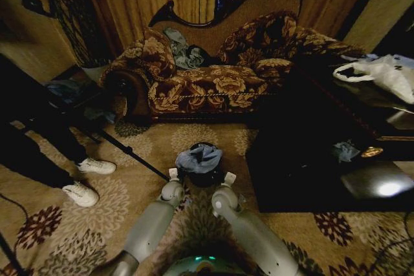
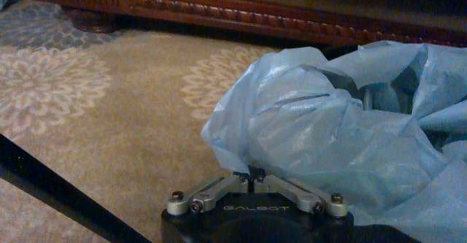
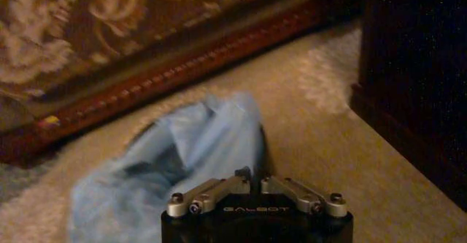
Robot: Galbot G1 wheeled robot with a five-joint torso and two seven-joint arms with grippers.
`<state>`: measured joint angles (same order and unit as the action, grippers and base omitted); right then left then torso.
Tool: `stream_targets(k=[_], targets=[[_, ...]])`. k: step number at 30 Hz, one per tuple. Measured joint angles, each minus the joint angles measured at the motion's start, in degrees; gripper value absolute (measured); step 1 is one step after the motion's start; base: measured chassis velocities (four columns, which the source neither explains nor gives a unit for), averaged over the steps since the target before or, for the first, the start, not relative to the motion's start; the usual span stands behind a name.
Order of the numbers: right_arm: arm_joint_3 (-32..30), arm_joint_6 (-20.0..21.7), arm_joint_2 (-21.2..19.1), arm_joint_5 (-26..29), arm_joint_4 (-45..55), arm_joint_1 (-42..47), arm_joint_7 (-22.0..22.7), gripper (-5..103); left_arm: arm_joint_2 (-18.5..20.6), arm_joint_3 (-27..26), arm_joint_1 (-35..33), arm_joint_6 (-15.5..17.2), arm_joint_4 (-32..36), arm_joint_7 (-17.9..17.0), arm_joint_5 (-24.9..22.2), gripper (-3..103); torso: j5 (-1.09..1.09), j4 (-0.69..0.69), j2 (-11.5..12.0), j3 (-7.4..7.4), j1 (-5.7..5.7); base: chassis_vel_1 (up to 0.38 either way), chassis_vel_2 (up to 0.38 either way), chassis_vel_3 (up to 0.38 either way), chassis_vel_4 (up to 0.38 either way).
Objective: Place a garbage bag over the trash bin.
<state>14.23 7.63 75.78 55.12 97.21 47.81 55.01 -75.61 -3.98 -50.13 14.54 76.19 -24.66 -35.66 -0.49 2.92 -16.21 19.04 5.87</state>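
Note:
The trash bin (image 1: 208,180) is a small black cylinder on the carpet just ahead of me, in front of the sofa. The garbage bag (image 1: 199,158), pale blue film, lies crumpled over its top and hides most of the rim. My left gripper (image 1: 173,174) is at the bin's left side. It is shut on the bag's edge (image 2: 241,163), with its fingertips (image 2: 252,173) pressed together. At the bin's right side, my right gripper (image 1: 229,178) is shut but empty. A dark gap (image 3: 146,168) in the film is the bag's mouth.
A patterned sofa (image 1: 213,82) stands behind the bin. A low dark table (image 1: 310,159) on the right holds a white handled bag (image 1: 381,72) and a small blue scrap (image 1: 345,151). A person's white shoes (image 1: 87,179) and a black tripod leg (image 1: 132,154) are on the left.

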Motion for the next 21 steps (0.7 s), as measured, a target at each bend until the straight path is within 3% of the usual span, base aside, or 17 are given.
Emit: stream_targets(k=[1, 3, 10, 12, 16, 18, 21], targets=[[0.6, 0.0, 0.2, 0.1, 0.1, -0.9, 0.4, 5, 0.0, 0.0, -0.1, -0.1, -0.1, 0.1, 0.2, 0, 0.00, 0.00, 0.0, 0.00, 0.00, 0.000, 0.000, 0.000, 0.000], [1.3, 0.0, 0.6, 0.5, 0.1, -1.9, 0.9, 5, 0.0, 0.0, -0.1, -0.3, -0.2, 0.3, 0.5, 0, 0.00, 0.00, 0.0, 0.00, 0.00, 0.000, 0.000, 0.000, 0.000], [6.5, -0.1, 4.4, 1.7, -5.7, -8.5, 4.3, 38, -1.0, 0.2, -0.8, -1.1, 0.7, 0.5, 1.0, 0, 0.00, -0.01, 0.0, 0.00, 0.00, 0.000, 0.000, 0.000, 0.000], [6.7, -0.1, 4.5, 1.9, -6.0, -8.7, 4.5, 38, -1.1, 0.2, -0.8, -1.1, 0.7, 0.5, 1.1, 0, 0.00, -0.01, 0.0, 0.00, 0.00, 0.000, 0.000, 0.000, 0.000], [8.8, -0.1, 4.3, 3.1, -8.0, -10.1, 6.3, 54, -1.1, 0.1, -0.8, -1.1, 0.8, 0.5, 1.2, 0, 0.00, 0.00, 0.0, 0.00, 0.00, 0.000, 0.000, 0.000, 0.000], [9.6, 0.0, 4.2, 3.6, -8.6, -10.6, 7.6, 60, -1.1, 0.1, -0.8, -1.2, 0.8, 0.6, 1.2, 0, -0.01, 0.00, 0.0, 0.00, 0.00, 0.000, 0.000, 0.000, 0.000], [10.7, -0.1, 5.1, 7.2, -9.2, -12.1, 12.4, 77, -1.2, -0.1, -0.8, -1.5, 0.5, 0.6, 1.6, 0, 0.00, 0.00, 0.0, 0.00, 0.00, 0.000, 0.000, 0.000, 0.000]])
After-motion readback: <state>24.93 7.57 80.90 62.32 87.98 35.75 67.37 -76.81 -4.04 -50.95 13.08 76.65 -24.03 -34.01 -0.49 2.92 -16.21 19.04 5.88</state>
